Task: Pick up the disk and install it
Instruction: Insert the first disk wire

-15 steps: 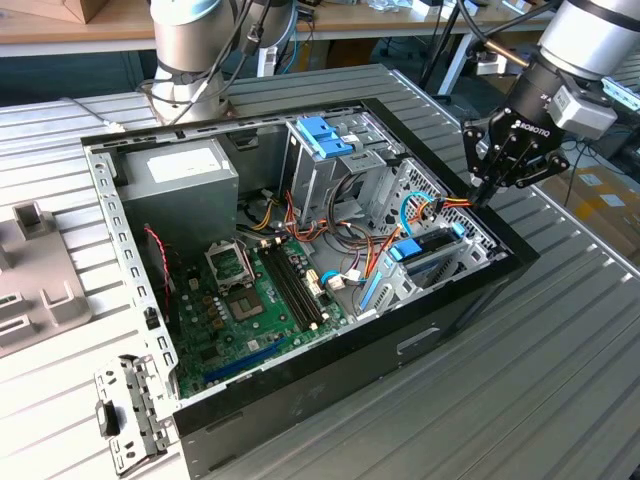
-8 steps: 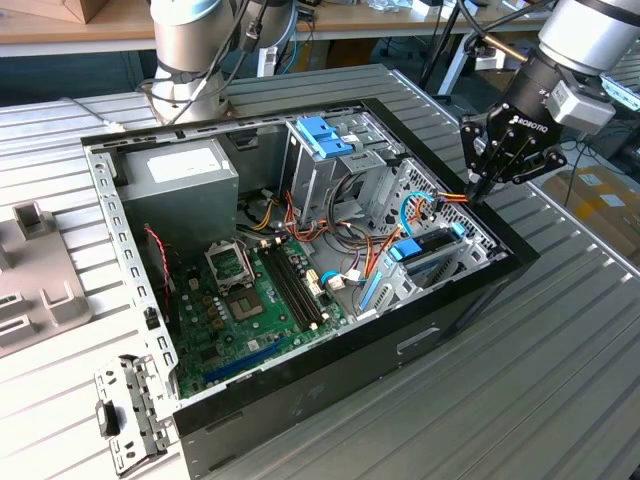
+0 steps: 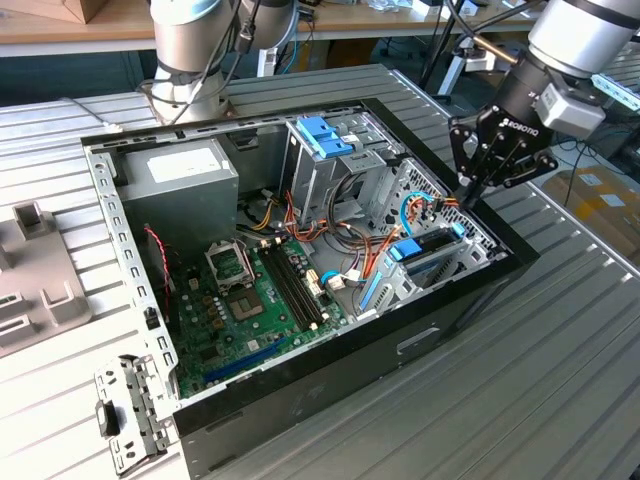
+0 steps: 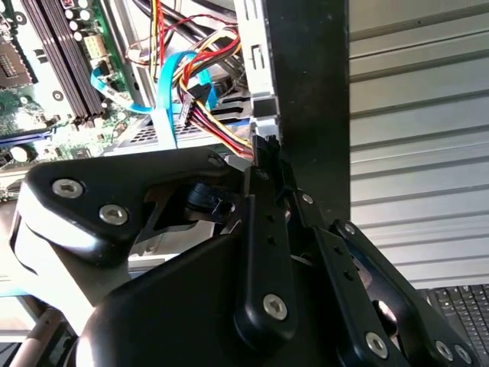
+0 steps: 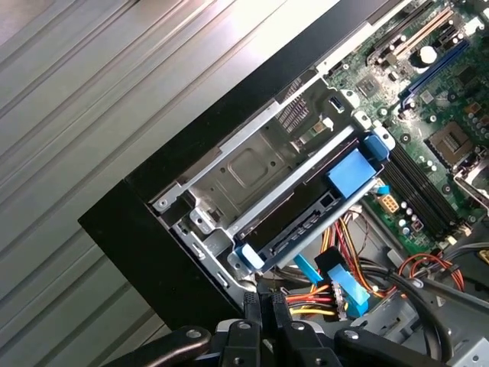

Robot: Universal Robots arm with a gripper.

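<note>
The disk [image 3: 432, 243] lies flat in the low bay at the corner of the open computer case [image 3: 300, 400], on the exterior view's right. Its dark body and light-blue carrier rail also show in the first wrist view, where the disk [image 5: 298, 225] sits inside the metal bay. My gripper [image 3: 468, 195] hangs just above that corner, by the case's wall. The fingers [image 4: 263, 229] are nearly closed and hold a cable. The tips of the gripper [image 5: 263, 302] grip its bundle of red, yellow and orange wires [image 5: 321, 294].
A tall metal drive cage with a blue bracket [image 3: 325, 135] rises behind the bay. The motherboard [image 3: 250, 300] and a grey power supply [image 3: 180, 175] take up the rest of the case. Loose metal brackets [image 3: 125, 415] lie on the ribbed table [image 3: 560, 380].
</note>
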